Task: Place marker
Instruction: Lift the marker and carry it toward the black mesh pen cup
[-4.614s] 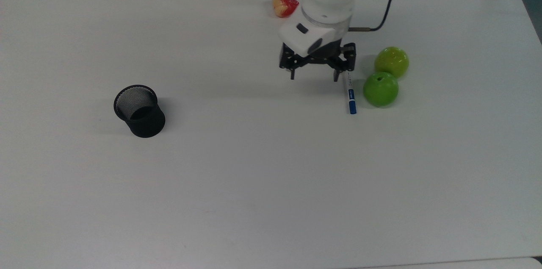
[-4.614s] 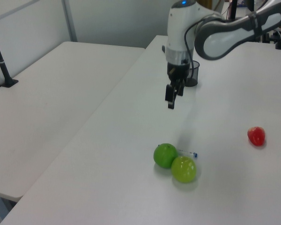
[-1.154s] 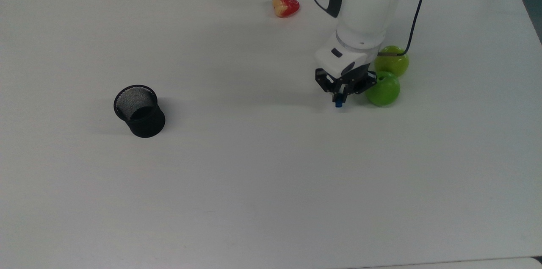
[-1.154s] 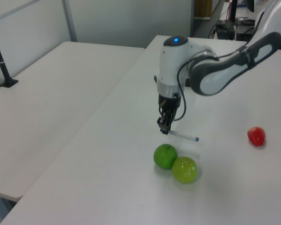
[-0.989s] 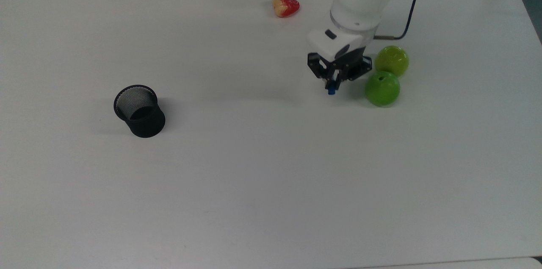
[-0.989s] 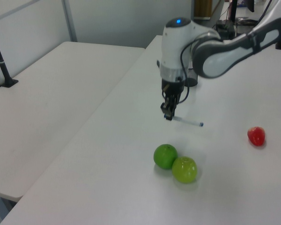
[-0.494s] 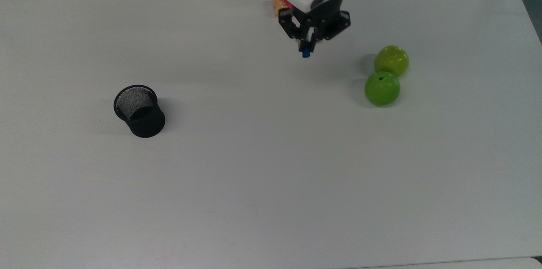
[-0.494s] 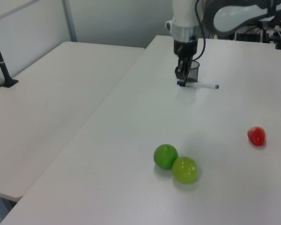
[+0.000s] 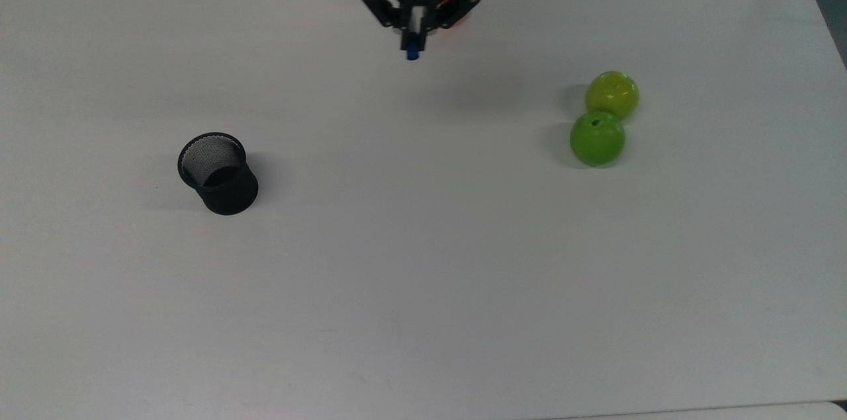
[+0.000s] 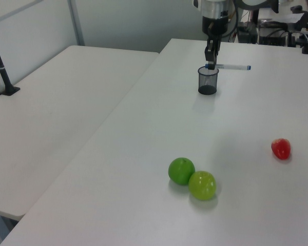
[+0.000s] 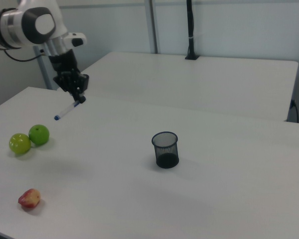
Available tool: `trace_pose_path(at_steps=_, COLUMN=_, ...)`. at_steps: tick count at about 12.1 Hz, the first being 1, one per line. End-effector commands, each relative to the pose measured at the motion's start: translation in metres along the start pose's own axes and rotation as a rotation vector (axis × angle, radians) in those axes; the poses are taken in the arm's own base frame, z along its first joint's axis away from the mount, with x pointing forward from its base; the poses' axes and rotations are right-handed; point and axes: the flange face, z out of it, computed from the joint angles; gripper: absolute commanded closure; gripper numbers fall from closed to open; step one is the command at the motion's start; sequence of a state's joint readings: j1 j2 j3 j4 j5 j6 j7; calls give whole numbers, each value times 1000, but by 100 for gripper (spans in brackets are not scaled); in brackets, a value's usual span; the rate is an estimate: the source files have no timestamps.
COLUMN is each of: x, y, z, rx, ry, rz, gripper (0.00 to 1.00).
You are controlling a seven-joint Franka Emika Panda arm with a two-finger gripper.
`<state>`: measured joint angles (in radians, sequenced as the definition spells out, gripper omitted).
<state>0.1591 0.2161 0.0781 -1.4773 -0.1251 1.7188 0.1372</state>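
High above the white table (image 9: 423, 288), my gripper (image 9: 411, 42) is shut on the marker (image 9: 412, 54). In the top view the marker's blue end pokes out below the fingers, near the table's far edge. From the left view the marker (image 10: 231, 66) lies level in the air, sticking out to the left view's right from the gripper (image 10: 210, 63). The right view has the marker (image 11: 67, 110) slanting down from the gripper (image 11: 79, 99). A black mesh cup (image 9: 218, 172) stands upright well off to the top view's left, nearer the camera.
Two green apples (image 9: 612, 94) (image 9: 597, 137) sit touching at the top view's right. A red and yellow fruit (image 10: 281, 148) lies on the table, alone at the left view's right. Another white table (image 11: 199, 79) stands beyond in the right view.
The gripper has lifted the marker off the table beside the apples and carried it up and towards the top view's left. The apples, cup and red fruit have stayed put.
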Motion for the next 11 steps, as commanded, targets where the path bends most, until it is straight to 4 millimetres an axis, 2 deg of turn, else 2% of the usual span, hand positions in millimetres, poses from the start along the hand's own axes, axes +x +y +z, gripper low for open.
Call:
trace_pose_path(at_steps=1, x=-2, y=65, z=7, rx=2, ry=-26, rz=-20, gripper=93)
trace_pose_path(at_steps=2, x=-2, y=92, z=11, rx=1, ry=-24, rz=-20, gripper=92)
trace_pose_path(at_steps=3, x=-2, y=109, z=13, rx=1, ry=-24, rz=-16, gripper=92)
trace_pose_path(at_steps=4, x=-3, y=135, z=16, rx=-1, ry=-19, rz=3, gripper=92)
trace_pose_path(at_steps=8, x=7, y=183, z=14, rx=-16, ry=120, rz=77, gripper=91)
trace_pose_path(at_steps=11, x=15, y=206, z=17, rx=-36, ry=222, rz=112, gripper=90)
